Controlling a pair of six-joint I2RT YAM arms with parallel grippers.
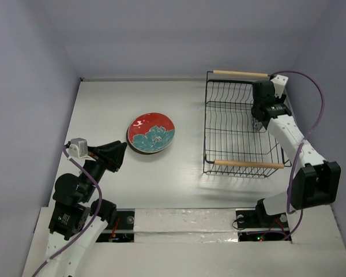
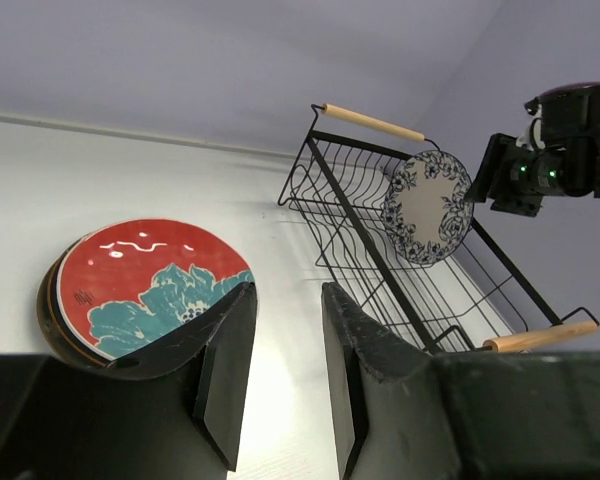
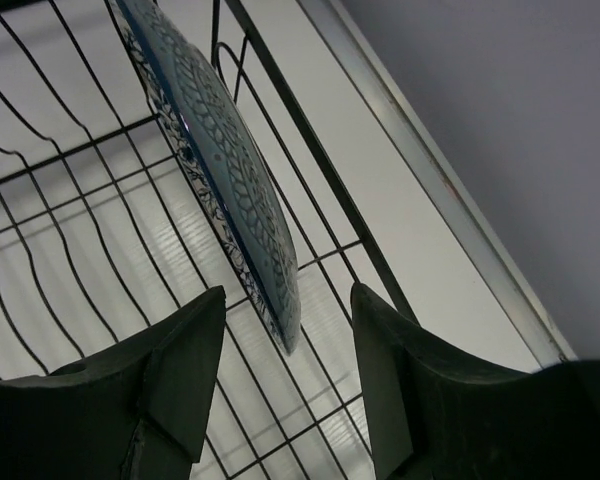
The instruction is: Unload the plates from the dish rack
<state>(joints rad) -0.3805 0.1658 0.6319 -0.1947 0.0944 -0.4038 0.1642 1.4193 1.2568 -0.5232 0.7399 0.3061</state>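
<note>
Your right end effector point(image 3: 288, 310), wide open and empty, straddles the floral plate point(image 3: 220, 150); a shallow pinch could drop it.

Premises present as a robotics test cell, not a domestic kitchen. A bare white counter point(image 1: 104, 109) is boxed in on three sides by plain lavender walls point(image 1: 29, 69). The left arm point(image 1: 75, 202) and right arm point(image 1: 294, 138) are bolted at its near edge, with exposed purple cabling point(image 1: 322, 95) and a taped mounting strip point(image 1: 184, 222). The only household items are a wire dish rack point(image 1: 248, 164) and plates point(image 1: 151, 133).
</note>
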